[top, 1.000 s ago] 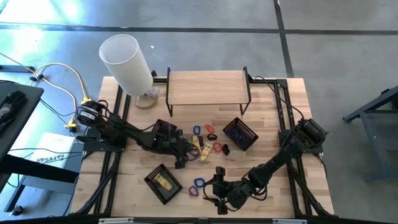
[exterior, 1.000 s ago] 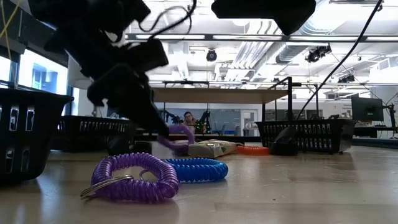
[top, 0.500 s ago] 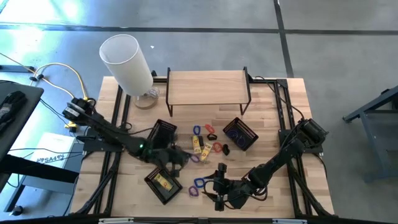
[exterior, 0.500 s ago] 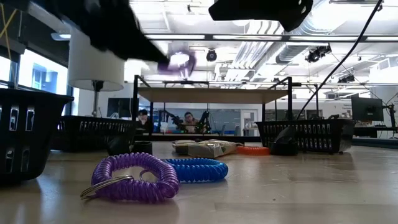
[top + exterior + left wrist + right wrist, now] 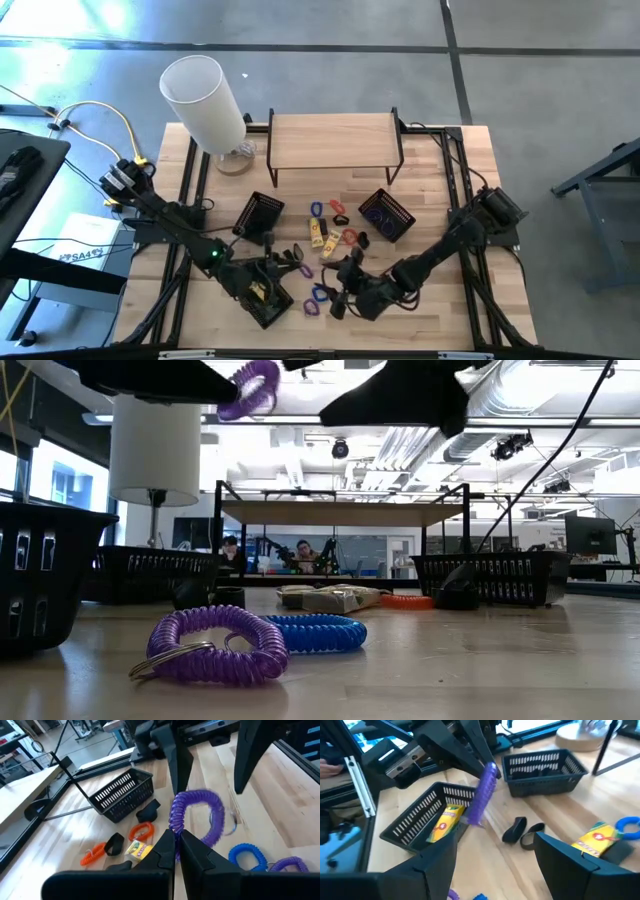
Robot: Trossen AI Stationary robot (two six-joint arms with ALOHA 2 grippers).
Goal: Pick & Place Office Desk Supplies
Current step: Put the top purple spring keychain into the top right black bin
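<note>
Purple coil band (image 5: 197,815) aloft in left pincer (image 5: 176,840) (others scattered on table)

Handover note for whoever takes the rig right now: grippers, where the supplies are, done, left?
Left gripper: shut on a purple coiled plastic band, held in the air near the front-left black mesh basket.
Right gripper: open, empty, well above the front of the wooden table.
Done: one yellow packet is in that basket.
Left: drop the held band; a second purple coil, a blue coil, orange coils, yellow packets and black clips lie mid-table.
</note>
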